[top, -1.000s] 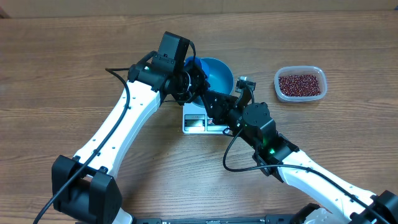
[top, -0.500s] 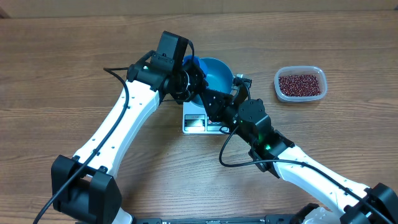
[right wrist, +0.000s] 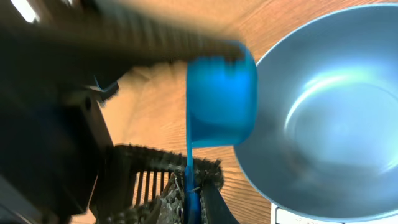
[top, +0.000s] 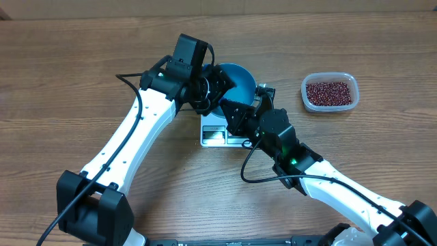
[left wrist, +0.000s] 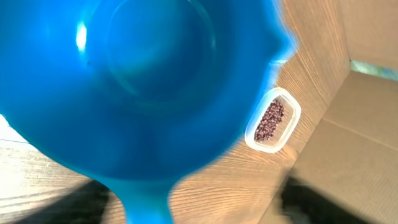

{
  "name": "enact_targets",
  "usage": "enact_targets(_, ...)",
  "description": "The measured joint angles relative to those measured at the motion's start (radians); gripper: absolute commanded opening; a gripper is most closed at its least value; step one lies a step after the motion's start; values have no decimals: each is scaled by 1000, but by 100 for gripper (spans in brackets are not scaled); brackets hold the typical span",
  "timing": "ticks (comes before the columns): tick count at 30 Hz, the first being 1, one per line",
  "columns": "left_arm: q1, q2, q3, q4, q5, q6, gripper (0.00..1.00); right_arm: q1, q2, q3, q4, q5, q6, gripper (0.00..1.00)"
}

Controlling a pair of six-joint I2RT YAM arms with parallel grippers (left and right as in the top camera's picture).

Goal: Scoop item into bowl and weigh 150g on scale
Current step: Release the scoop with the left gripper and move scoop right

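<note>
Blue bowl (top: 240,77) part-hidden by arms (top: 140,130); bean tub (top: 330,92) apart

A wood-grain table (top: 68,82) fills the overhead view, evenly lit. Tan cardboard panels (left wrist: 367,155) stand along its far edge, a seam showing between two sheets.

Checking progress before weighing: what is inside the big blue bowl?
The bowl looks bare inside: nothing on its visible glossy floor. The small scoop hides part of its rim in the right wrist view.
</note>
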Motion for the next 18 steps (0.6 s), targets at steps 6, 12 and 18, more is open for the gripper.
enact_targets(6,12,-17,55,28,10,122,100,-72,-87,2,-144,-3,-38,4)
enact_targets(12,14,-126,119,33,-17,330,100,-198,-309,13,-330,4,-104,4)
enact_targets(18,-1,-215,142,-56,-116,546,100,-294,-512,120,-668,16,-233,4)
